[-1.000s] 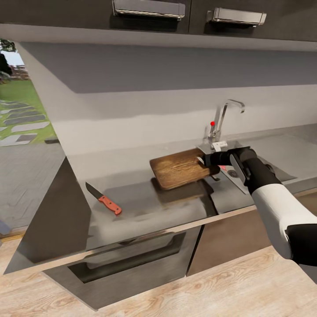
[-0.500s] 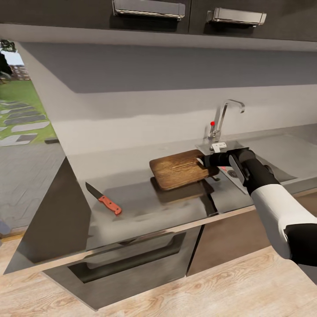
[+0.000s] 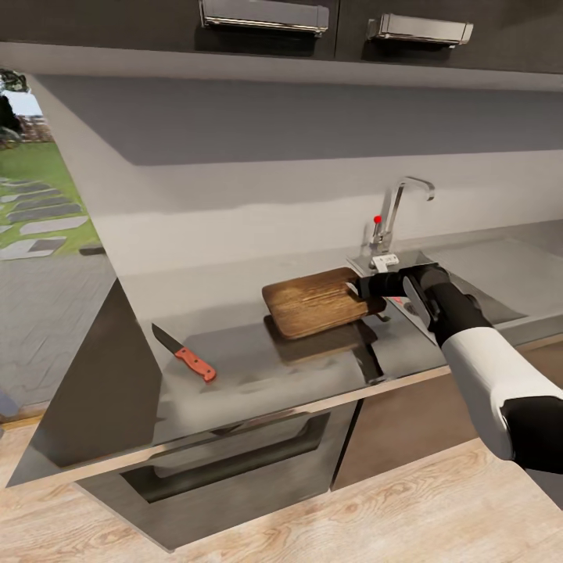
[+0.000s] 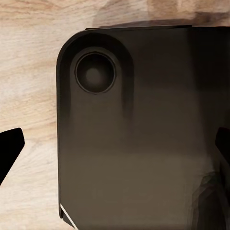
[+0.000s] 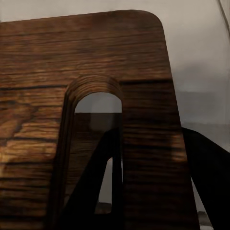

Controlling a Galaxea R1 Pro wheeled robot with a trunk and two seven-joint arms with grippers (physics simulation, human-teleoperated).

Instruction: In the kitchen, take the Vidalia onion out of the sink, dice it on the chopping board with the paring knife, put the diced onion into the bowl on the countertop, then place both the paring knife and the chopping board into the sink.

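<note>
Kitchen scene on a grey reflective desk, read from left to right. Near the left end the paring knife lies flat, red handle toward the front edge and dark blade pointing back. Well to its right the chopping board is lifted clear of the desk, casting a shadow below. The right end effector is clamped on its slotted end; up close, dark fingers show through the handle slot. Just right is the sink and chrome faucet. The left end effector's tips stand wide apart over wooden floor and a dark base
</note>
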